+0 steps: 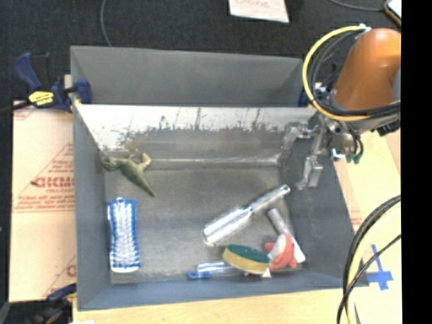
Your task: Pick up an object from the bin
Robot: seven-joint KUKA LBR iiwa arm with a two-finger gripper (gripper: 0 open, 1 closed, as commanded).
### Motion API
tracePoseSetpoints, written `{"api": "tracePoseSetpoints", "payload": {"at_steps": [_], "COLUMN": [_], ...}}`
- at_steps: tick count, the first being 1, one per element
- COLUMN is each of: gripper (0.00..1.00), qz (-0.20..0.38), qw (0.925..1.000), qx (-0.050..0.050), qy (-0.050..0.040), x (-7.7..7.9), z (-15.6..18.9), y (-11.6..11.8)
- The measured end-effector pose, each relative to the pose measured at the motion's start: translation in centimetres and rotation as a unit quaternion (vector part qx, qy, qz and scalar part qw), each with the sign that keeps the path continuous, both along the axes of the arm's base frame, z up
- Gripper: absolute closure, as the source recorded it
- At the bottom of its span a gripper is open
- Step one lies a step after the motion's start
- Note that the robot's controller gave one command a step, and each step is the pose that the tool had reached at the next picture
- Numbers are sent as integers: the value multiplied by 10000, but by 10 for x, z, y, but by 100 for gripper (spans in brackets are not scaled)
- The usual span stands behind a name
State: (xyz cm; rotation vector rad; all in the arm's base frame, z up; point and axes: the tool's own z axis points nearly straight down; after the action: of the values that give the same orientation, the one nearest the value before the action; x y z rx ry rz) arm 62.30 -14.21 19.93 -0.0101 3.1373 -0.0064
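camera view: claw parked in the back right corner, nothing in it

the gripper (302,162) sits at the back right of the grey bin (88,181), under the arm's orange cover (368,66). its two fingers look spread apart with nothing between them, so it's wide and empty as far as i can see.

closest thing to it is a silver metal tool (244,218), a long shiny handle lying on a slant on the bin floor. its thin end points up toward the gripper and stops just below the fingers, not touching them. just beside the handle's right side is a short grey stub (275,219), can't tell what it is.

down by the front wall there's a small heap: a red and white thing (285,252), a round yellow and green pad (244,259) leaning against it, and a clear tube with a blue end (209,270) lying flat along the front edge.

well away on the left, a blue and white brush (123,236) lies lengthways near the left wall, and a green toy dinosaur (131,167) is up near the back left.
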Motion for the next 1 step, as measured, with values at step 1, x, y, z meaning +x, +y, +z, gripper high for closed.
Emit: {"api": "tracePoseSetpoints", "payload": {"at_steps": [1], "gripper": [0], "qz": [1], "qw": [10000], "qx": [-1], "qy": [0], "x": [0], "z": [0], "y": [0]}}
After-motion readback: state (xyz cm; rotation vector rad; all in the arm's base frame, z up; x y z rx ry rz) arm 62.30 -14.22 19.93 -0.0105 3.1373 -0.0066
